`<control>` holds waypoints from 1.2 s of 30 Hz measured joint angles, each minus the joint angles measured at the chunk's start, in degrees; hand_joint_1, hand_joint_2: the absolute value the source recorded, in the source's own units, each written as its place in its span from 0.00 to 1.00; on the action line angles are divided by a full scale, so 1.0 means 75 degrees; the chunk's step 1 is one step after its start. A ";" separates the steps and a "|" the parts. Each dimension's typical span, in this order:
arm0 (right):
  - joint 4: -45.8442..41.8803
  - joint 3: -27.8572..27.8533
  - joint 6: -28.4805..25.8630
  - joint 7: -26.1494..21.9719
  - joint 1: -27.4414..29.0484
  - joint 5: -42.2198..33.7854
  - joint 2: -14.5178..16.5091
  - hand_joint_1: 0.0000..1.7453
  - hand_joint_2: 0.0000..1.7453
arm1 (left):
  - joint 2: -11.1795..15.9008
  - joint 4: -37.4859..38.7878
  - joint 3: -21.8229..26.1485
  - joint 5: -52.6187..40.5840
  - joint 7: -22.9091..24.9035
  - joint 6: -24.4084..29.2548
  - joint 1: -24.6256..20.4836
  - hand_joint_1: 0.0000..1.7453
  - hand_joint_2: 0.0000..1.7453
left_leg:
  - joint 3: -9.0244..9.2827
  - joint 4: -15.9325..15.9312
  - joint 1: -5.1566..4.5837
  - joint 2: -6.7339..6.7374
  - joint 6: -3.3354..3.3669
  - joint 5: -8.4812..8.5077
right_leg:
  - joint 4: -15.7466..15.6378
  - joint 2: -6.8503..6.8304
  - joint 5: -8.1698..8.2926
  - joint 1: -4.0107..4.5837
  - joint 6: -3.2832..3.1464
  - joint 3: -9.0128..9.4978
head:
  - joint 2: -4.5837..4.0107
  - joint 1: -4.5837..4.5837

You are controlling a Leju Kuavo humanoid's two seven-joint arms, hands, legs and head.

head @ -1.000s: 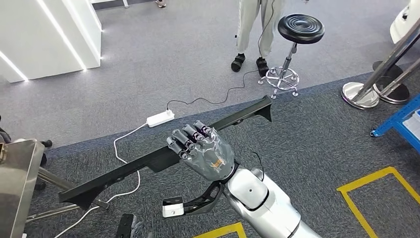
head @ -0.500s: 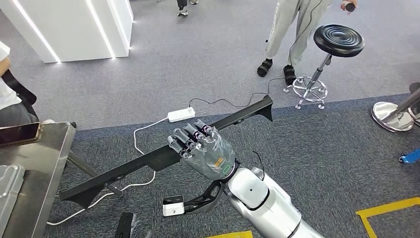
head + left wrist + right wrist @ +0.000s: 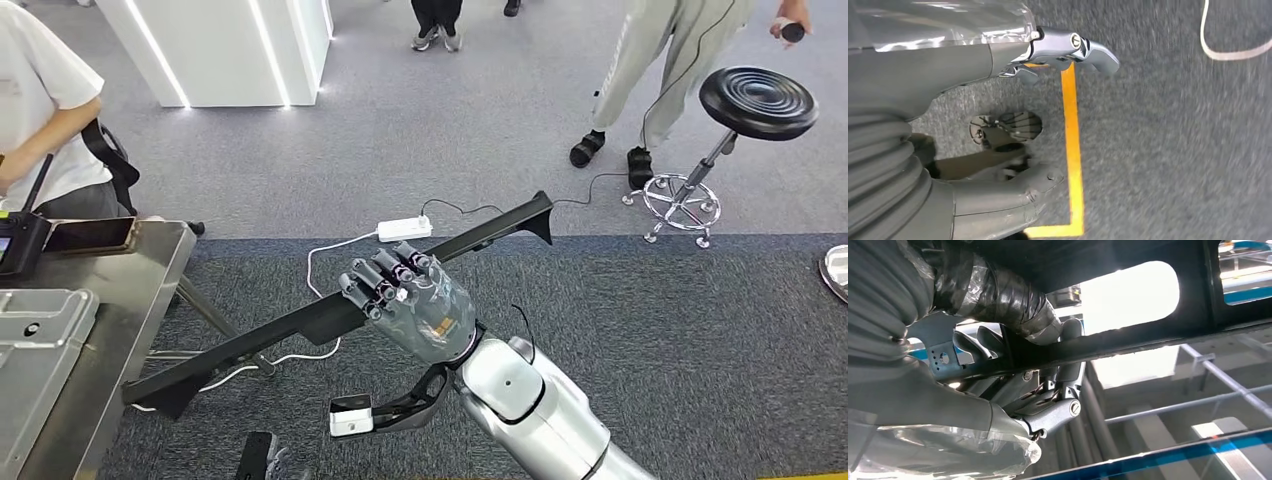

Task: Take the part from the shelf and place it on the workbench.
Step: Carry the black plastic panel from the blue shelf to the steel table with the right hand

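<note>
My right hand [image 3: 405,300] grips the long black part [image 3: 300,325] near its middle, its left end reaching the steel workbench [image 3: 130,290], while my left hand [image 3: 998,65] hangs empty, fingers apart.

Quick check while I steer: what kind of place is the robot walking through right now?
Probably an indoor demo or test floor: grey carpet, a steel workbench at the left, a black stool, and people standing by. The right hand holds the long black part.

The right hand [image 3: 405,300] holds the long part [image 3: 330,312] near its middle, above the carpet [image 3: 650,330]. The part's left end hangs just beside the workbench [image 3: 120,300] on the left. A stool [image 3: 755,105] stands far right, behind it.
</note>
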 joint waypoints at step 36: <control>-0.0170 0.0009 -0.0001 -0.0020 0.0005 -0.0085 0.0056 1.00 1.00 | 0.0290 0.0005 -0.1032 -0.1698 0.2504 0.1146 0.0262 0.00 1.00 | 0.0302 -0.0595 -0.0109 -0.0007 0.0271 0.0098 | 0.0097 -0.0180 -0.0154 0.0058 0.0174 0.0029 | 0.0000 -0.0002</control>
